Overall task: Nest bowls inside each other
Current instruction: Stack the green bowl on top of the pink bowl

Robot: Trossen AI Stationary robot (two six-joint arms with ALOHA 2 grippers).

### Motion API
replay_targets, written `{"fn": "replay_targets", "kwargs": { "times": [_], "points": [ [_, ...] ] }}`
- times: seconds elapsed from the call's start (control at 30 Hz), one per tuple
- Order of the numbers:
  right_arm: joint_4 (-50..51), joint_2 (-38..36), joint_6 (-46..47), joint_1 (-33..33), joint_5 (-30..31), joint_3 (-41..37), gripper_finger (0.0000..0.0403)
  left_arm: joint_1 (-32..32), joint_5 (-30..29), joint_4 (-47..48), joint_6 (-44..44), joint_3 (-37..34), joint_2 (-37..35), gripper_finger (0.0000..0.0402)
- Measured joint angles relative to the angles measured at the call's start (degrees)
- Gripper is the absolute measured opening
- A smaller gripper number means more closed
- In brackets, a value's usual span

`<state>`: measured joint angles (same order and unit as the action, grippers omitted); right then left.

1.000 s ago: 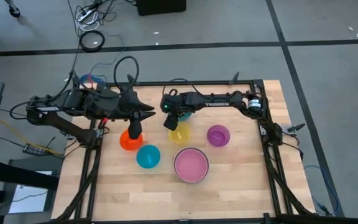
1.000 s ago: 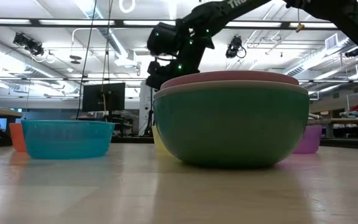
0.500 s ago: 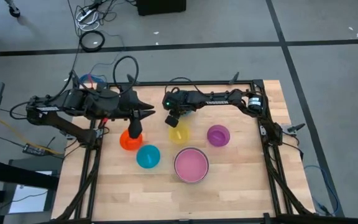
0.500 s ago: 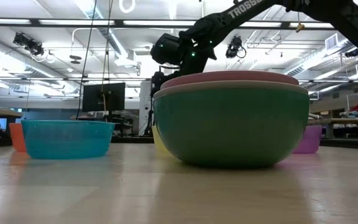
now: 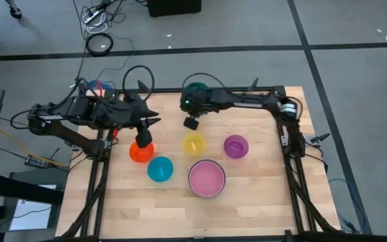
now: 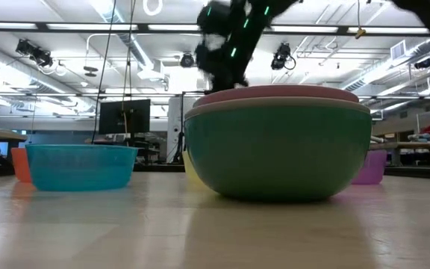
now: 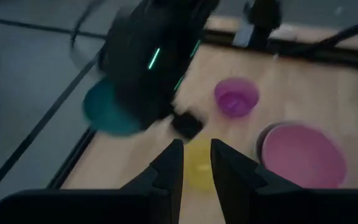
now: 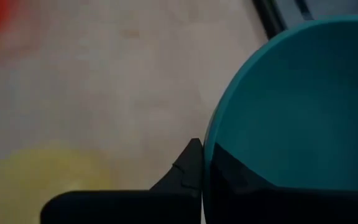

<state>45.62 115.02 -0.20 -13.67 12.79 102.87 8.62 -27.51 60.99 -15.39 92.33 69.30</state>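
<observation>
My right gripper [image 8: 202,158] is shut on a dark teal bowl [image 8: 291,106], which shows over the table's far middle [image 5: 195,89] beside the right arm. On the table stand the yellow bowl [image 5: 193,143], the purple bowl [image 5: 236,146], the orange bowl [image 5: 140,152] and the light blue bowl [image 5: 160,169]. The pink bowl [image 5: 207,177] sits inside the big green bowl [image 6: 278,153]. My left gripper [image 7: 196,152] hangs open at the left, above the orange bowl, with nothing between its fingers. My right gripper pinches the teal bowl's rim [image 8: 211,140], one finger [image 8: 229,177] inside the bowl and the other [image 8: 188,163] outside. The fingers slant down toward the table's left. The bowl is lifted clear of the table, its hollow turned toward the wrist camera.
A black metal frame [image 5: 284,144] runs along the table's left, right and far edges. Bare wood lies along the near edge [image 5: 200,215] and at the far right [image 5: 247,124]. In the low view the green bowl hides most of the middle of the table.
My right gripper has risen from beside the yellow bowl and drawn toward the table's far edge. The teal bowl, which stood on the table next to the yellow bowl, has gone up with it and hangs clear of the wood.
</observation>
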Motion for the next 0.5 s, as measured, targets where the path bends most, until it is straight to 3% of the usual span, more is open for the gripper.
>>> {"fn": "replay_targets", "kwargs": {
  "times": [0.27, 0.4, 0.5],
  "points": [
    [14.9, -16.4, -4.0, 12.1, -11.9, 0.0, 0.0001, 1.1, 1.1, 18.7, -3.9, 0.0, 0.0, 0.0090],
    [16.1, -21.1, 0.2, 20.5, -18.8, 0.0, 0.0000, 2.9, 2.0, 19.1, -4.7, -2.1, 0.0, 0.0090],
    [14.6, -21.8, 4.4, 26.5, -17.2, -0.9, 0.0000, 4.3, 2.1, 19.0, -6.3, -4.0, 0.0, 0.0090]
  ]
}}
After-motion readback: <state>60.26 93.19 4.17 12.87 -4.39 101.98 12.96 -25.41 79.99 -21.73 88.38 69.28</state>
